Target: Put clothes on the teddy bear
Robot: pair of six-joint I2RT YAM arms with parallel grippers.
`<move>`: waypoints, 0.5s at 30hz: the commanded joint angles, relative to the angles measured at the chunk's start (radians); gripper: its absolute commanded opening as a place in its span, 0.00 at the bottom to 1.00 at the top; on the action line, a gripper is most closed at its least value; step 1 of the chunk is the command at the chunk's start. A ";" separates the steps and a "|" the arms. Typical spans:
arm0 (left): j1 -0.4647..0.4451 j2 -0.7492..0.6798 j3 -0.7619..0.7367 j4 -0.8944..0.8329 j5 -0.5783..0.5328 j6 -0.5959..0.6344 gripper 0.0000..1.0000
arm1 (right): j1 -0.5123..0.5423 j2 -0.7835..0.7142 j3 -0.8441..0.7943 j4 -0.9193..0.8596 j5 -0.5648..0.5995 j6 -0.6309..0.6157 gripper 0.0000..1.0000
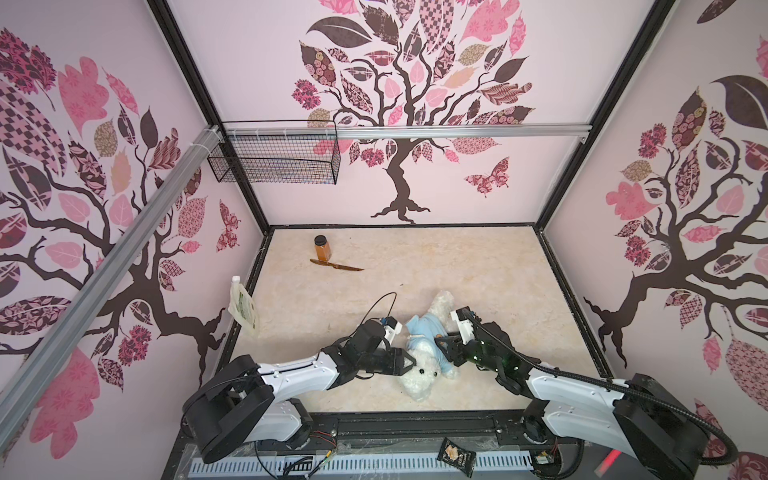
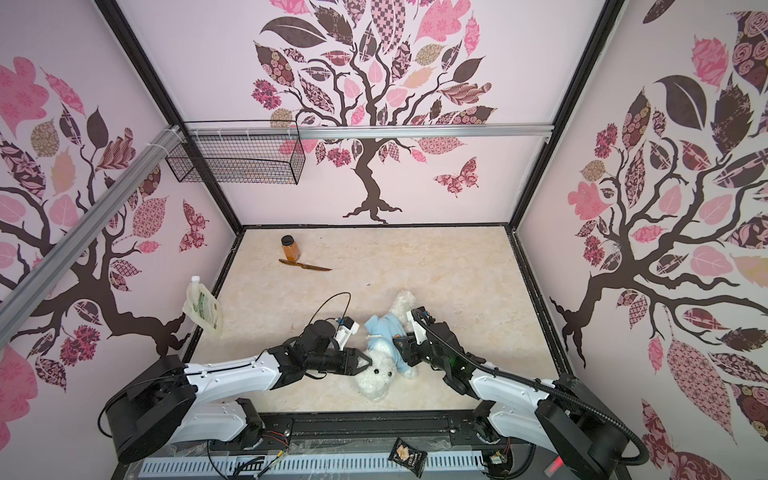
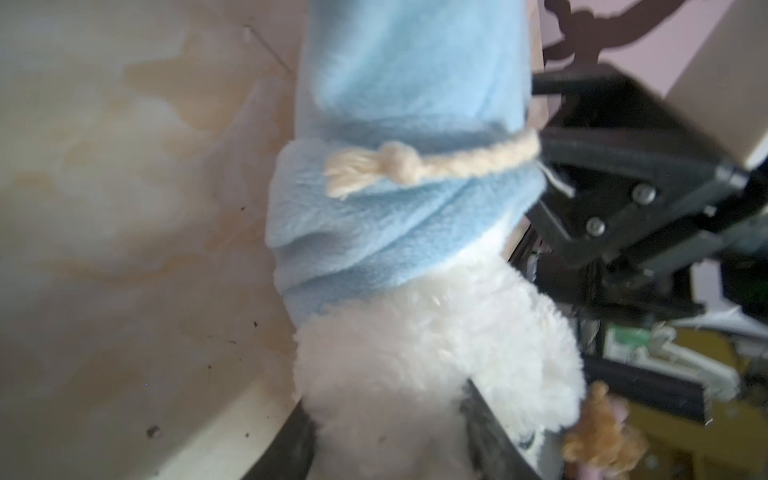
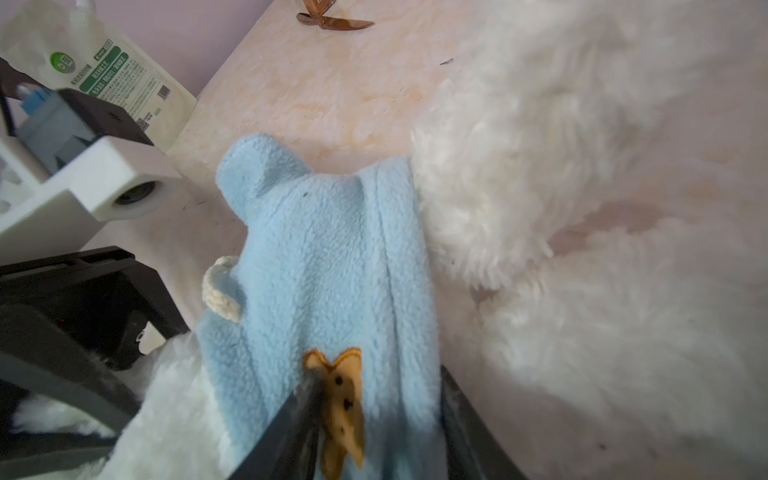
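The white teddy bear [image 1: 422,376] [image 2: 376,380] lies on the table with its head toward the front edge and its legs toward the back. A light blue shirt [image 1: 424,326] [image 2: 384,328] is bunched around its torso, with a cream cord [image 3: 457,160] and an orange patch [image 4: 338,399]. My left gripper [image 1: 409,361] [image 3: 386,399] comes in from the left and is closing on the white fur of the bear's head. From the right, my right gripper [image 1: 438,343] [image 4: 378,376] is open around a fold of the shirt at the patch.
A jar [image 1: 322,246] and a brown knife [image 1: 336,266] lie at the back left of the table. A pouch [image 1: 243,309] leans on the left wall. A wire basket [image 1: 276,156] hangs above. A black packet [image 1: 456,455] lies on the front rail.
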 commanded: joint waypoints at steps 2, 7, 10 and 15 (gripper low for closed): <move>0.017 -0.036 0.114 -0.184 -0.096 0.287 0.20 | 0.004 -0.065 0.079 -0.142 0.038 -0.070 0.55; 0.022 -0.125 0.230 -0.481 -0.324 0.759 0.00 | 0.002 -0.203 0.162 -0.272 0.158 -0.159 0.77; 0.076 -0.208 0.221 -0.449 -0.200 0.959 0.00 | 0.003 -0.249 0.209 -0.310 0.231 -0.209 0.85; 0.099 -0.273 0.305 -0.562 -0.211 1.249 0.00 | 0.003 -0.300 0.292 -0.366 0.290 -0.242 0.89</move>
